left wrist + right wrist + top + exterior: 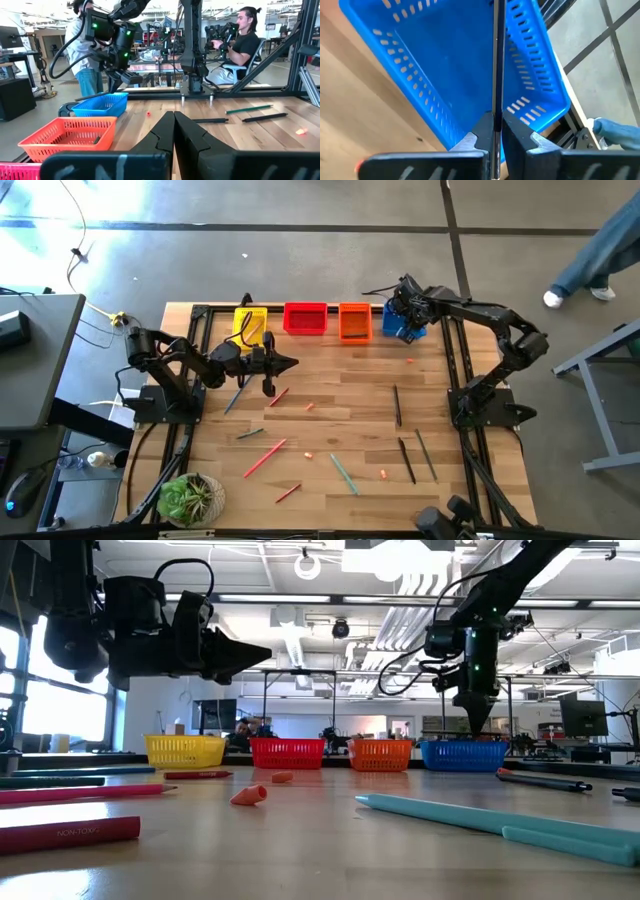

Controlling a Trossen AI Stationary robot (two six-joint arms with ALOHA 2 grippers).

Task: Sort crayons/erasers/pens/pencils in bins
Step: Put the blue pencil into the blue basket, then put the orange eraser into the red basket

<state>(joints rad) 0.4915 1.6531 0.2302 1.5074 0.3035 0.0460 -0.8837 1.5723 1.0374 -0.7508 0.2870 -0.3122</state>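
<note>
Four bins stand in a row at the table's far edge: yellow [250, 323], red [305, 318], orange [354, 320], blue [398, 330]. My right gripper [495, 120] hangs over the blue bin [445, 65], pointing steeply down, shut on a thin dark stick [495, 60]. My left gripper [288, 363] is shut and empty, held level above the table's left part and pointing toward its right. Loose red [265, 457], teal [344, 473] and black sticks [407, 460] and small orange-pink erasers [383, 474] lie flat on the wood. My right gripper pinches the thin dark stick [495, 107] between its two fingers. The stick lies across the fingers and reaches out well to the side of their tips. The fingers come from above, slanting down into the blue bin. The stick is lifted off the table; I cannot tell whether its far end touches the bin.
A potted plant [190, 498] stands at the near left corner. More black sticks [397, 405] lie on the right half, an eraser [411, 362] just in front of the blue bin. People are in the room beyond the table [240, 40].
</note>
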